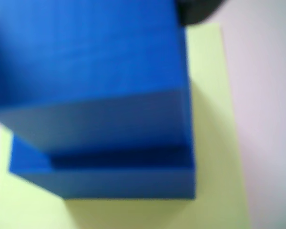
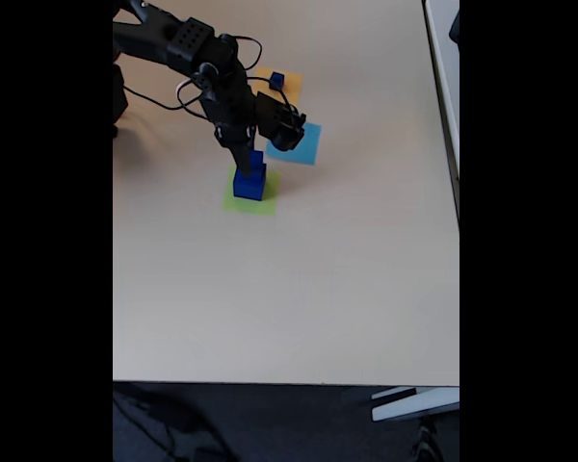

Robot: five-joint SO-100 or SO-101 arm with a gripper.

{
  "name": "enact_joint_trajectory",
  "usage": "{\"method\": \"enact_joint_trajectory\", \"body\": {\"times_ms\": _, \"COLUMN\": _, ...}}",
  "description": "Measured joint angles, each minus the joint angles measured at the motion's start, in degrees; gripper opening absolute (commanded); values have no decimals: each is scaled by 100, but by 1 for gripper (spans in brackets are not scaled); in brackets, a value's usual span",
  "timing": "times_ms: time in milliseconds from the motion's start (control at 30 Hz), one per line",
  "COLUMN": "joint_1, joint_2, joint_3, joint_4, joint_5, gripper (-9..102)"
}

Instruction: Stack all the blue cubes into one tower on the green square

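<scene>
In the wrist view a medium blue cube (image 1: pixel 90 71) fills the frame up close, resting on or just above a larger blue cube (image 1: pixel 124 183) that lies on the green square (image 1: pixel 214 143). A dark finger (image 1: pixel 195 9) touches the upper cube's right edge. In the fixed view my gripper (image 2: pixel 249 154) reaches down onto the medium cube (image 2: pixel 255 159) atop the large cube (image 2: pixel 249 183) on the green square (image 2: pixel 268 204), and is opening to let it go. A small blue cube (image 2: pixel 276 80) sits apart on an orange square (image 2: pixel 291 89).
A flat light-blue square (image 2: pixel 306 146) lies just right of the stack, partly under the arm's wrist. The beige table (image 2: pixel 299 289) stretches wide toward the near edge. Black cables loop behind the arm at the far left.
</scene>
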Motion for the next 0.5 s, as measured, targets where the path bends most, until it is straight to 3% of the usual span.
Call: {"method": "enact_joint_trajectory", "body": {"times_ms": 500, "joint_1": -325, "joint_2": 316, "joint_3": -193, "joint_4": -325, "joint_5": 53, "gripper": 23}}
